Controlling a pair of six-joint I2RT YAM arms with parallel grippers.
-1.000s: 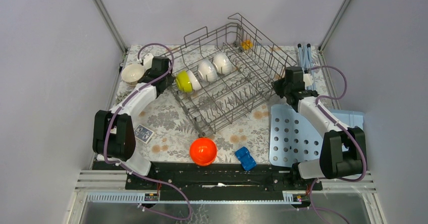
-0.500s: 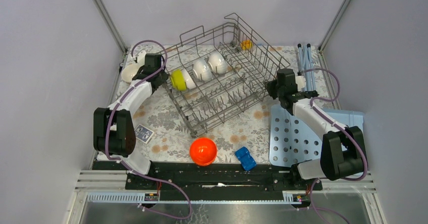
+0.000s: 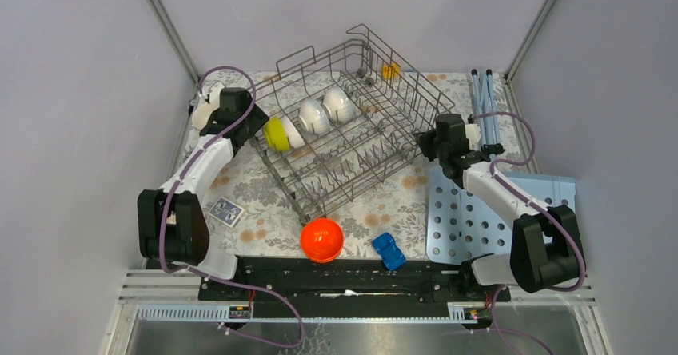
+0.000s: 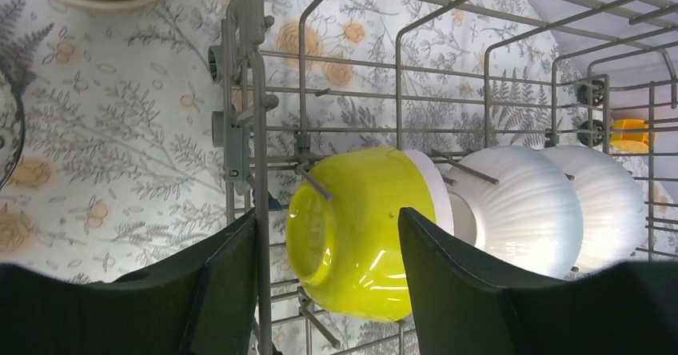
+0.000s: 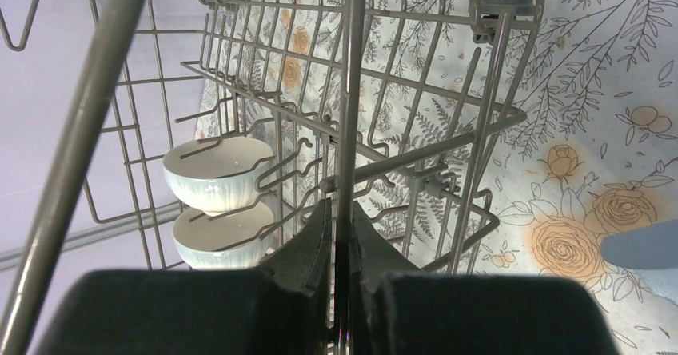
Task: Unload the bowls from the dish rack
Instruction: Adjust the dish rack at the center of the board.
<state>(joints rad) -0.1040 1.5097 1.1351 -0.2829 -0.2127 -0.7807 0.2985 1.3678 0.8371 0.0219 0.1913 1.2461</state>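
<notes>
Grey rack in right end effector holds four bowls; left end effector wide.

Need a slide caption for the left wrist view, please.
Open left gripper frames the yellow-green bowl standing in the dish rack, two white bowls beside it.

Dish rack slid away from blue board, right gripper going w/ it; left gripper also farther from board, jaws now apart.

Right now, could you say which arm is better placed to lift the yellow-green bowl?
The left gripper: open, facing the yellow-green bowl; the right gripper is shut on the dish rack.
</notes>
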